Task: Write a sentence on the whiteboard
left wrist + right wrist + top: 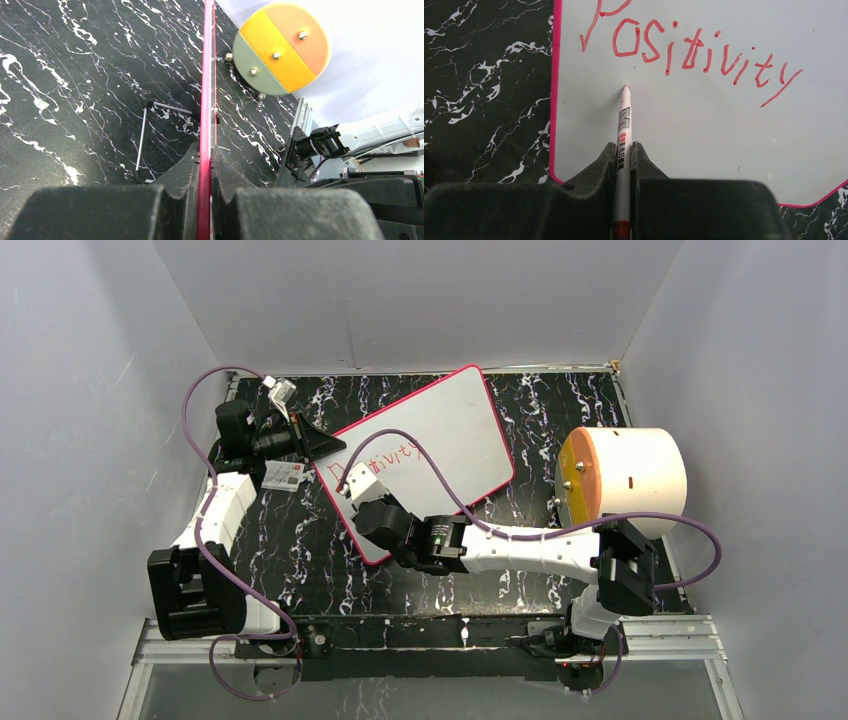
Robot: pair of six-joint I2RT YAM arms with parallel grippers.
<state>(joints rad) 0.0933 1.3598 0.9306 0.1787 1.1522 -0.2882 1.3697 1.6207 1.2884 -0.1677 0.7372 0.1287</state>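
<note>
L fingers [175, 175] clamp whiteboard [450, 435] at thin pink rim; R fingers [594, 172] clamp slim marker [624, 125], tip touching board.

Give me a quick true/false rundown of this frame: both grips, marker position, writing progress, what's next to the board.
1. The right gripper holds a marker whose tip is at the whiteboard, just below the writing. True.
2. The sentence is finished. False: only the word Positivity is on the board.
3. The left gripper is open and clear of the board. False: it is shut on the board's pink frame.
4. A drum with an orange, yellow and grey end face lies to the right of the board. True.
5. The writing is blue. False: it is red.
</note>
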